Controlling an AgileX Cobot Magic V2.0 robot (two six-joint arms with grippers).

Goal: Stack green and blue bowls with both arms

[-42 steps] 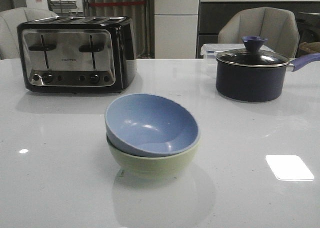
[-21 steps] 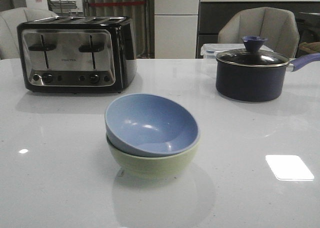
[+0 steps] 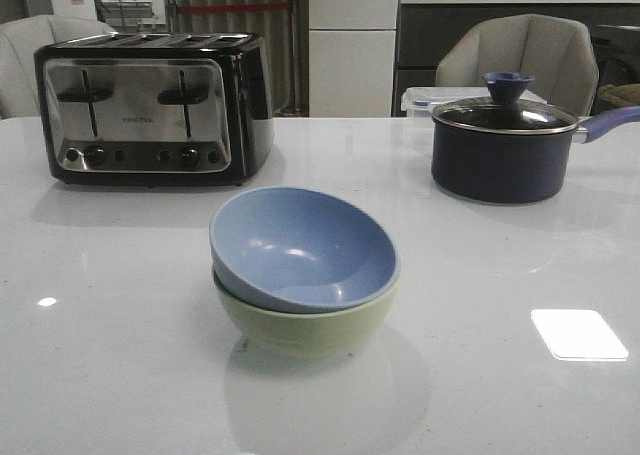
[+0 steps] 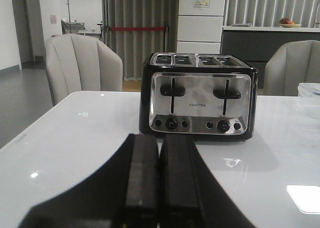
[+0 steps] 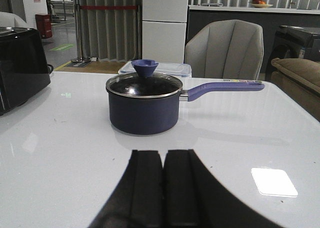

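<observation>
The blue bowl (image 3: 303,248) sits tilted inside the green bowl (image 3: 305,320), both likely rigid, slick, best gripped at the rim, toaster (image 3: 155,107) at ten o'clock; left gripper (image 4: 159,180) and right gripper (image 5: 163,188) clenched empty.

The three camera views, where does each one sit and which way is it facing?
Front view: faces forward over the white table at the pale blue bowl nested in the pale green bowl; no arm shows.
Left wrist view: behind the shut left gripper, facing the chrome toaster.
Right wrist view: behind the shut right gripper, facing the navy lidded saucepan.
The front view shares both.
</observation>
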